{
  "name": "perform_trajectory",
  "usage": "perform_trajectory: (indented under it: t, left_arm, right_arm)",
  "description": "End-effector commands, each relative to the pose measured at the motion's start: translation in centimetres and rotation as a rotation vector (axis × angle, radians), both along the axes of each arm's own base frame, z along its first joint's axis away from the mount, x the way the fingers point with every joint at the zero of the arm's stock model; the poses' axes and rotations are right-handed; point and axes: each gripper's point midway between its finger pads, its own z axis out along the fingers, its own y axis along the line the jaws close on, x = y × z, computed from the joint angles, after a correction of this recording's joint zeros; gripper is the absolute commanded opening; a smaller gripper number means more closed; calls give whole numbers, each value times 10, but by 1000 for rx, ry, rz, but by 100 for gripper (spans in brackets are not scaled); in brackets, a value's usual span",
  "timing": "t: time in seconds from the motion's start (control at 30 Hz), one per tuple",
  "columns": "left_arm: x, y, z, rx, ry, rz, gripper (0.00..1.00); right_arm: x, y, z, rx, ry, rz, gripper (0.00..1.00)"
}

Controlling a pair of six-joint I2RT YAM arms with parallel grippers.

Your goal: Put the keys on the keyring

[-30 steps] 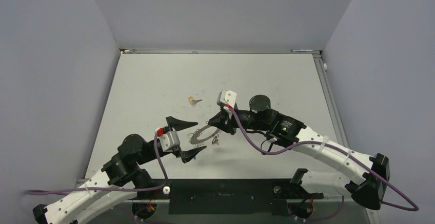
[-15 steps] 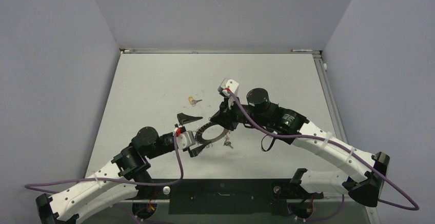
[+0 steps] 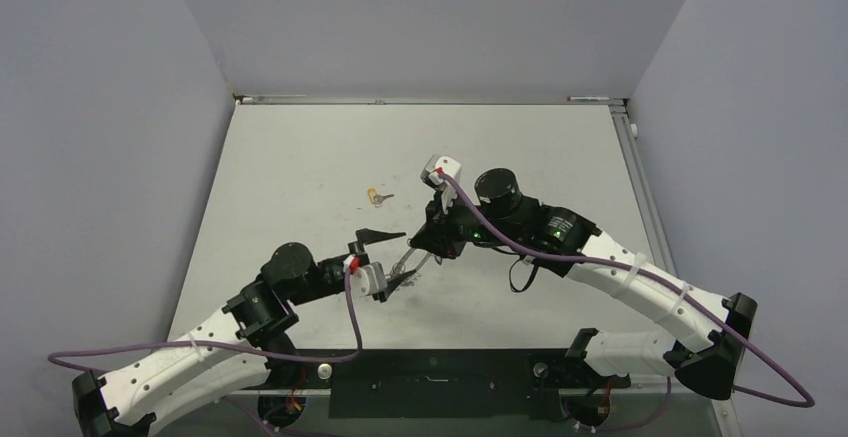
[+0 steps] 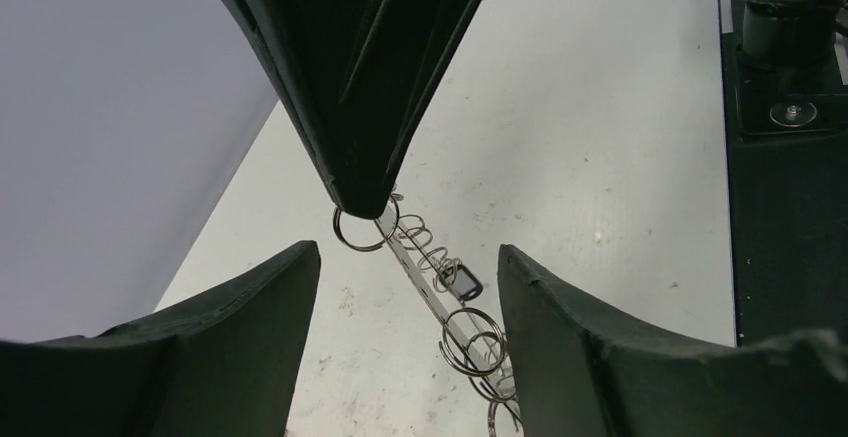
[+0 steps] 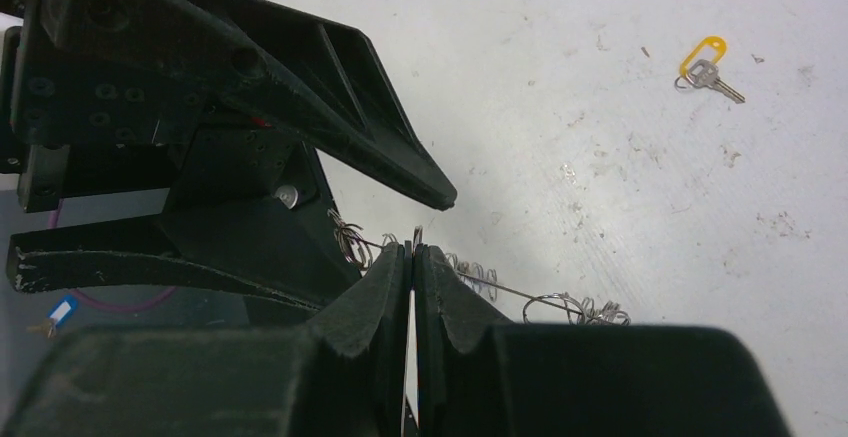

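Right hand (image 5: pixel 411 249) seemingly pinches the keyring (image 4: pixel 415 257); left hand (image 4: pixel 405 252) gapes open around it, room either side

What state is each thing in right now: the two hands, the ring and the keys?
left hand: open, fingers either side of the keyring, not gripping it.
right hand: shut, pinching the keyring's wire.
keyring: held by the right hand.
dark-headed key: apparently strung on the keyring.
yellow-headed key: lying flat on the table, apart from the keyring, not yet on it.
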Motion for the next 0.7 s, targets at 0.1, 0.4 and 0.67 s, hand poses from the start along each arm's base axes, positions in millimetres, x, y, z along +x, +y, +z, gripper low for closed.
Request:
perform_trajectory:
  t: [0.1, 0.4, 0.67]
  left_arm:
    - [-11, -8, 22, -24, -53, -82, 53]
    - [-10, -10, 19, -18, -39, -85, 38]
    - [-10, -11, 17, -11, -27, -85, 17]
  right_arm:
    - [-8, 8, 28, 32, -35, 88, 5]
    - [-17, 9, 25, -2, -22, 131, 5]
    - [-20, 10, 21, -36, -17, 162, 5]
